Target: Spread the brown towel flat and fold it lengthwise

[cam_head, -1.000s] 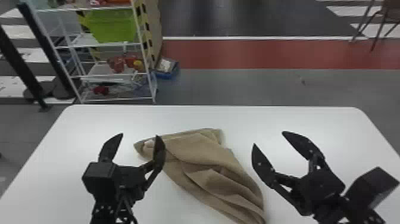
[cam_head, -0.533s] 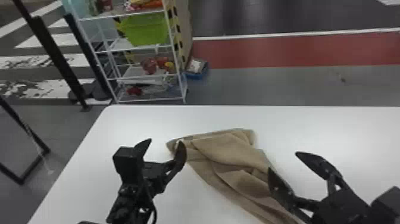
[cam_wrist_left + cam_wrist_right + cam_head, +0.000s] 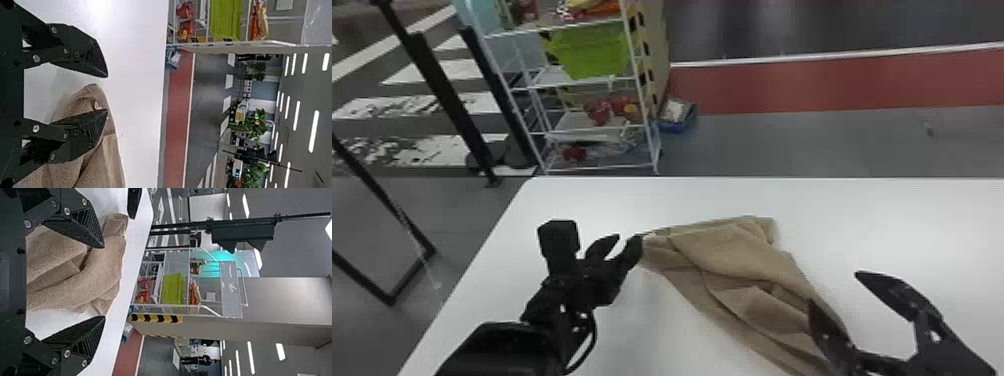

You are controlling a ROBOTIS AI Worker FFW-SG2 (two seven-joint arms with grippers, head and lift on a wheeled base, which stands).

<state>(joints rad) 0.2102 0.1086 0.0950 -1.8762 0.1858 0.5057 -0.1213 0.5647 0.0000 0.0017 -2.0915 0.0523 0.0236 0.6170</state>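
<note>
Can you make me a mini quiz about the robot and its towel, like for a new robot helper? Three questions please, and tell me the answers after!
1. True or false: the brown towel lies rumpled on the white table.
2. What colour is the bin on the rack? a) pink b) green c) purple
3. Fill in: the left gripper has its fingers ____ (open or shut).

Key: 1 true; 2 b; 3 open.

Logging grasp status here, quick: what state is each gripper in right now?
Left gripper: open, holding nothing, near a corner of the brown towel.
Right gripper: open, holding nothing.
</note>
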